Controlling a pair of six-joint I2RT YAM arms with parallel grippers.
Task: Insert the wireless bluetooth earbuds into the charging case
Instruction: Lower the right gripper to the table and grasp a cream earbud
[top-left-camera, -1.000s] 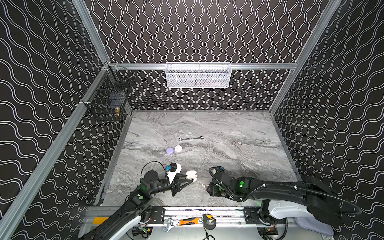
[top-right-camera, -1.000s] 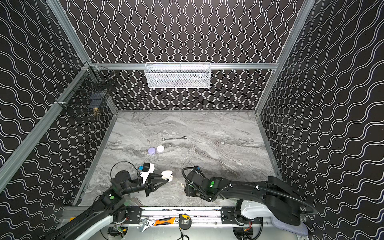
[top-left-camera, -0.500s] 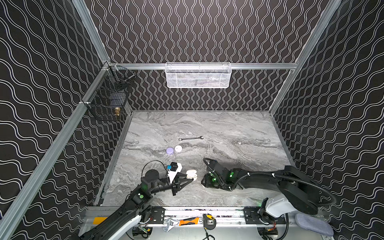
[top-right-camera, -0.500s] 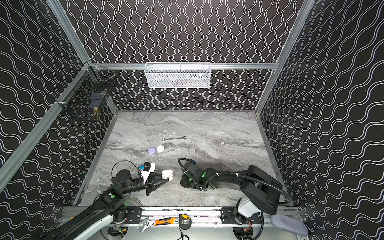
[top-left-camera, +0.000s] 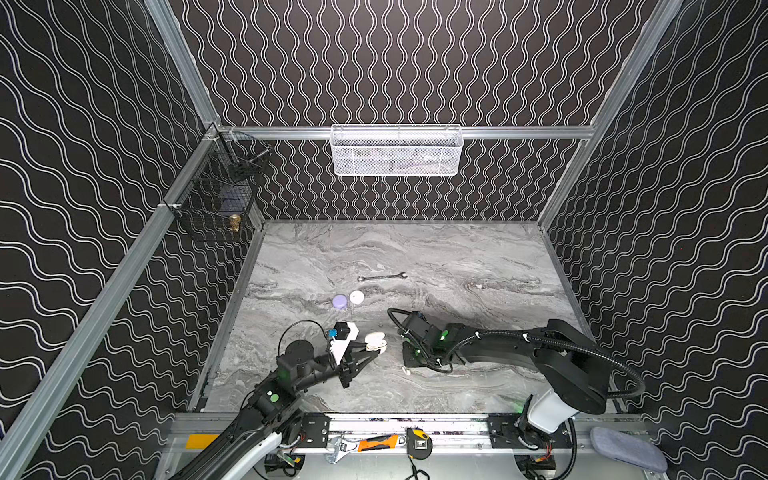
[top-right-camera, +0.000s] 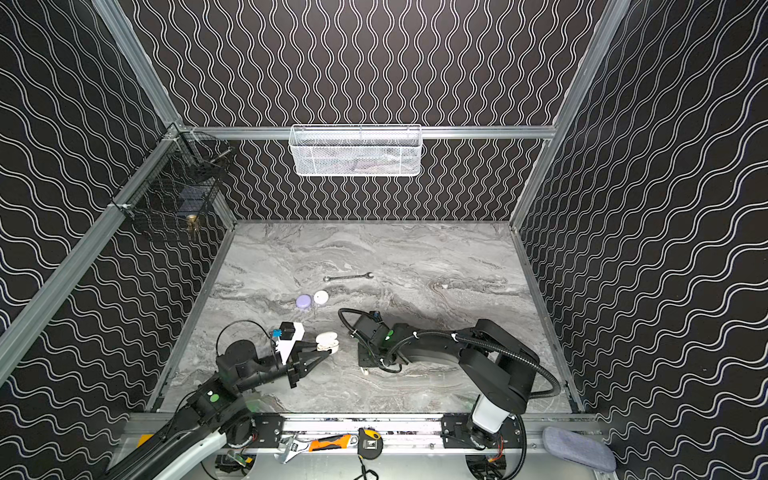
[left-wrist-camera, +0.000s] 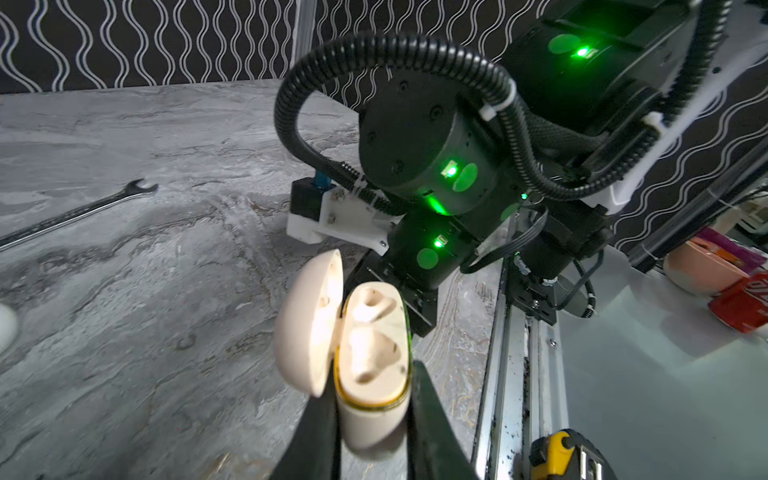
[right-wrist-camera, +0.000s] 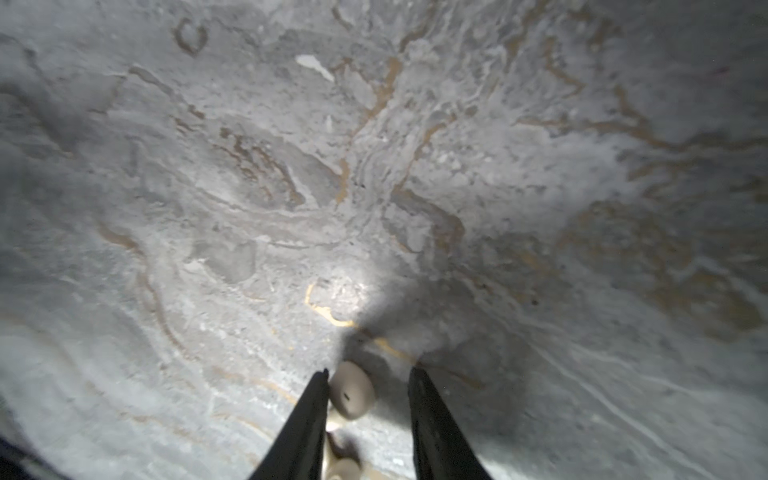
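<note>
Cream charging case (left-wrist-camera: 370, 357), lid open, clamped between the fingers of the left gripper (left-wrist-camera: 372, 380), as a second earlier. The right gripper (right-wrist-camera: 368, 372) has drawn nearer, to the case's 4 o'clock in both top views. Its narrowed but still parted fingers straddle one earbud (right-wrist-camera: 352, 392) on the table (right-wrist-camera: 415, 166), and one finger touches it.

Counter (top-left-camera: 457, 257): grey marble-look, matt. Charging case (left-wrist-camera: 372, 424): smooth cream plastic, slight sheen. Earbud (right-wrist-camera: 352, 395): same cream plastic, matt. Wrench (top-left-camera: 382, 276): bright bare metal. My jaws: black, matt plastic.
</note>
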